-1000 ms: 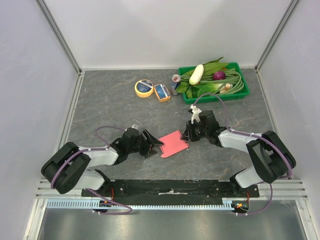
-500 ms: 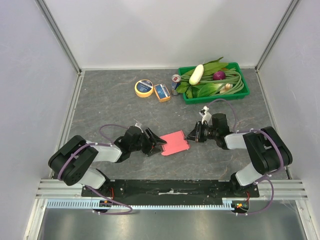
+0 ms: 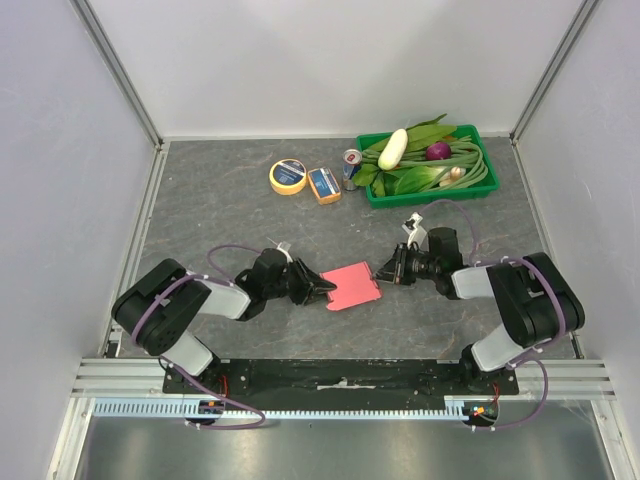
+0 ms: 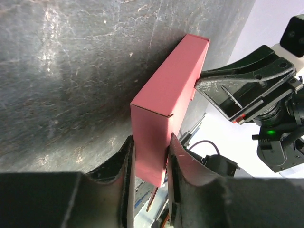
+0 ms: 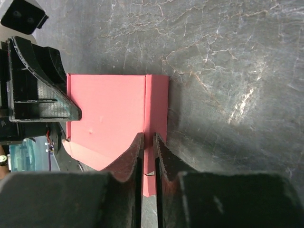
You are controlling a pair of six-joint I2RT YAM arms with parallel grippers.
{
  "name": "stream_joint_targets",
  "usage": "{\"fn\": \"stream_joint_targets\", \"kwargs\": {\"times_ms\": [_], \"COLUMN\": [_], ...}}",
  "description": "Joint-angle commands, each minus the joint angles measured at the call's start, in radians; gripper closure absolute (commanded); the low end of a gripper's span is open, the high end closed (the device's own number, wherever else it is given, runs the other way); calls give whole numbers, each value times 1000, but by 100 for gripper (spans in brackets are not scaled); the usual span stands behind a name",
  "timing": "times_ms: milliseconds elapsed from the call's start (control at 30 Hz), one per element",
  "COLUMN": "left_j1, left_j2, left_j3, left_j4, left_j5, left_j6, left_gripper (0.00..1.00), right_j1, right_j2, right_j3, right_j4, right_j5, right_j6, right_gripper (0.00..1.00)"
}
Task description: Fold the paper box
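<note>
The paper box (image 3: 350,285) is a small pink-red shallow box lying on the dark table between my two arms. My left gripper (image 3: 320,288) is shut on its left end; in the left wrist view the box (image 4: 168,90) runs away from the gripper (image 4: 149,164), with a finger pressed on each side. My right gripper (image 3: 385,270) is at the box's right edge. In the right wrist view its jaws (image 5: 148,145) stand almost together, against the thin side wall of the box (image 5: 107,114). The opposite gripper shows in each wrist view (image 4: 242,90).
A green tray (image 3: 478,184) of vegetables stands at the back right. A can (image 3: 352,160), a small blue-and-orange box (image 3: 323,185) and a yellow tape roll (image 3: 288,176) sit behind the work area. Grey walls enclose the table.
The right gripper slid slightly right along the box edge. The left arm shifted right and its gripper closed in on the box's left end. The box barely moved.
</note>
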Motion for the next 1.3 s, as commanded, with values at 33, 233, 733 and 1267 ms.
{"fn": "stream_joint_targets", "kwargs": {"times_ms": [33,233,733,1267], "left_j1": [15,96,386,391], "left_j2": [-25,-111,-341,-434], "left_j3": [27,-10,-105,-114], "left_j4": [32,-87,-443,-515], "left_j5": [69,174,668,718], "left_j6": [-13,-47,53,106], "left_gripper": [79,82,83,56], "right_j1": [61,357,1219,1322], "right_j2": [-149,-388,-173,-8], "right_j3": [47,257,402,362], "right_j4": [-293,-671,-635,-334], "right_j5": [104,627,1540,1756], "right_j6": [-107,-317,-883,-1140], "right_gripper": [76,18,7,53]}}
